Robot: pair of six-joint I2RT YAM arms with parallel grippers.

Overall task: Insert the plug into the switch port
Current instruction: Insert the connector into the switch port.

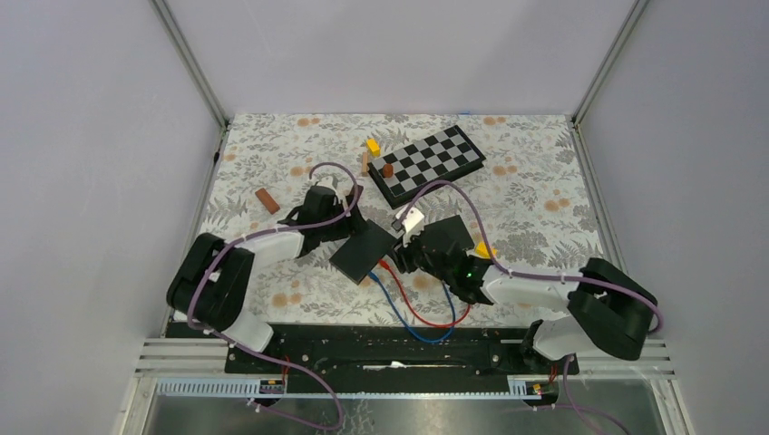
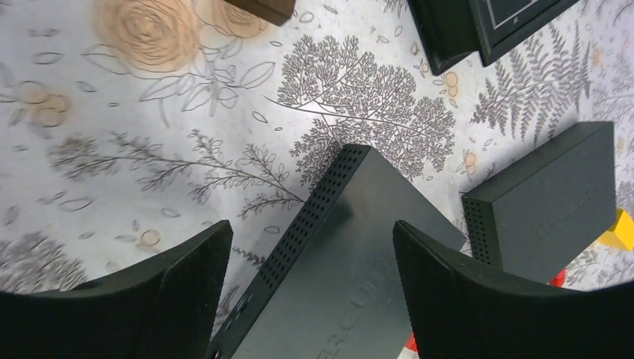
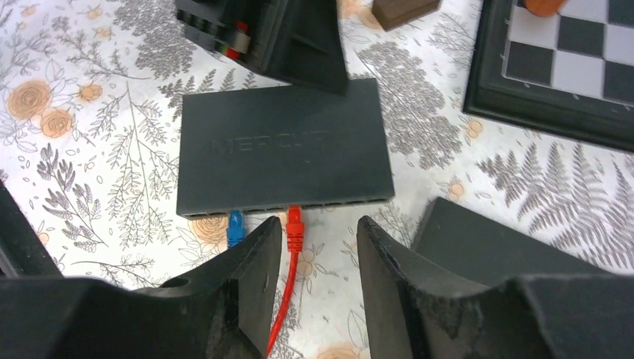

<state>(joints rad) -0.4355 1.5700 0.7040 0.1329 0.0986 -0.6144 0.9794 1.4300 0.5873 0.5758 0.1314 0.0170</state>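
Note:
The black switch (image 3: 284, 146) lies flat on the floral cloth, seen from above too (image 1: 365, 249). A red plug (image 3: 294, 228) and a blue plug (image 3: 236, 228) both sit in ports on its near face. My right gripper (image 3: 319, 228) is open just in front of those ports; the red cable runs loose between its fingers, closer to the left one. My left gripper (image 2: 310, 224) is open over the switch's (image 2: 359, 254) far corner, one finger on each side, not pressing on it.
A second black box (image 3: 493, 239) lies right of the switch. A chessboard (image 1: 431, 161) with small blocks stands behind. A yellow block (image 2: 620, 230) lies by the second box, a brown block (image 1: 267, 200) at far left. Red and blue cables (image 1: 426, 317) loop toward the arm bases.

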